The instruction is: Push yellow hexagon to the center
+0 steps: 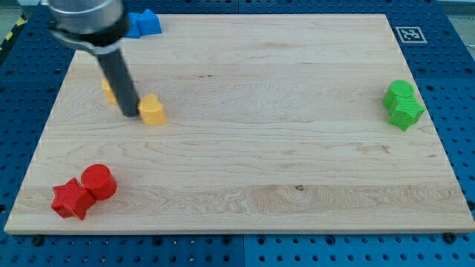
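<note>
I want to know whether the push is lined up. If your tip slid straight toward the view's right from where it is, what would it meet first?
My tip sits just left of a yellow block, so it would meet that first, almost at once. A second yellow block lies behind the rod, out of that line.

No legible text — only a fiducial marker [407, 34].

The wooden board [245, 170] carries 2 yellow blocks [152, 110], 2 red blocks [84, 191], 2 green blocks [403, 104] and blue blocks [145, 23].
</note>
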Action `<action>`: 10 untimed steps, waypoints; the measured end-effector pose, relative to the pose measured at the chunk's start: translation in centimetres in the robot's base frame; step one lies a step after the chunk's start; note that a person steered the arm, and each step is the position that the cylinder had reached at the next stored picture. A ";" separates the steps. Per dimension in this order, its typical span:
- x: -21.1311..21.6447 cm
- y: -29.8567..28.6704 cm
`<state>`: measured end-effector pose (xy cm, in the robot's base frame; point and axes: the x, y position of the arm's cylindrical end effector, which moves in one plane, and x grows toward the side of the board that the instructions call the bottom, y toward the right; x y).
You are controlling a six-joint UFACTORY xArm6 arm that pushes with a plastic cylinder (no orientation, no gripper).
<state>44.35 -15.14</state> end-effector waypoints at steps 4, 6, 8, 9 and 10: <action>3.4 -2.1; -5.7 -8.2; -5.6 -6.5; -2.9 0.5; -2.3 4.9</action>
<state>42.03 -10.28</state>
